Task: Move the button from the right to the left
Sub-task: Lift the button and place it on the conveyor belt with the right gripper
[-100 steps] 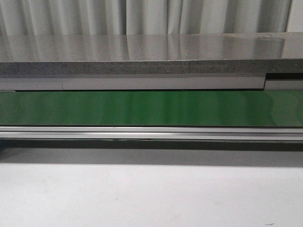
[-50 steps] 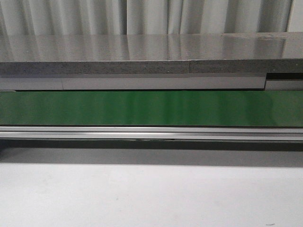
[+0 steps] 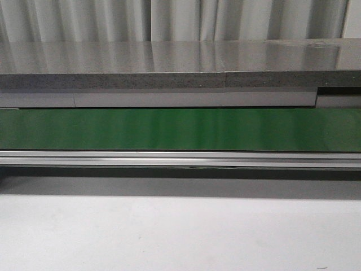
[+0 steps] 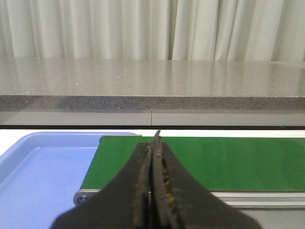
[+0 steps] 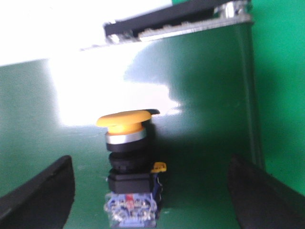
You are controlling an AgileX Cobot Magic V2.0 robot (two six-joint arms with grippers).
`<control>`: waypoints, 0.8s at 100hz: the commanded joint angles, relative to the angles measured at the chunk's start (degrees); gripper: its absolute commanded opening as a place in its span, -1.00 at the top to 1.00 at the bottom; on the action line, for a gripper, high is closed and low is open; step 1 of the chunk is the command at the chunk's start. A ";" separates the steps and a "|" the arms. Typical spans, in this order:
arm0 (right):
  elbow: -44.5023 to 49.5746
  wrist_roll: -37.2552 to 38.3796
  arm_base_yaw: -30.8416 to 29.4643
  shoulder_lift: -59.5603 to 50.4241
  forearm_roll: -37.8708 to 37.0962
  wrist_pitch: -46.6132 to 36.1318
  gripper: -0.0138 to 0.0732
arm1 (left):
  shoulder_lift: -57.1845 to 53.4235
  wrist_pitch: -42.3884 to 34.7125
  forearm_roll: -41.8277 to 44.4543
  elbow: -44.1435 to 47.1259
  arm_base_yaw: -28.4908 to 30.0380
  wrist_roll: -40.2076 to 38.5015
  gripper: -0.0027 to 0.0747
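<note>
While front view shows bare belt, right wrist shows button.

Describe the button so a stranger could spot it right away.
Find the green belt in the right wrist view. Between the right tool's open fingers sits the button: yellow-orange cap, silver ring, black body, the only object there.

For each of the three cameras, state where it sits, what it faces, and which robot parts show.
Front view: looks forward over the white table at the green belt; no robot part shows.
Left wrist view: on the left arm, behind the shut left gripper, facing the belt's end and blue tray.
Right wrist view: above the belt, open right gripper around the button.
All share the belt.
</note>
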 commanded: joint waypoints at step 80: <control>19.82 -1.45 5.92 -37.49 -6.70 -7.27 0.84 | -1.79 -4.51 -0.21 2.58 -0.10 -0.57 0.98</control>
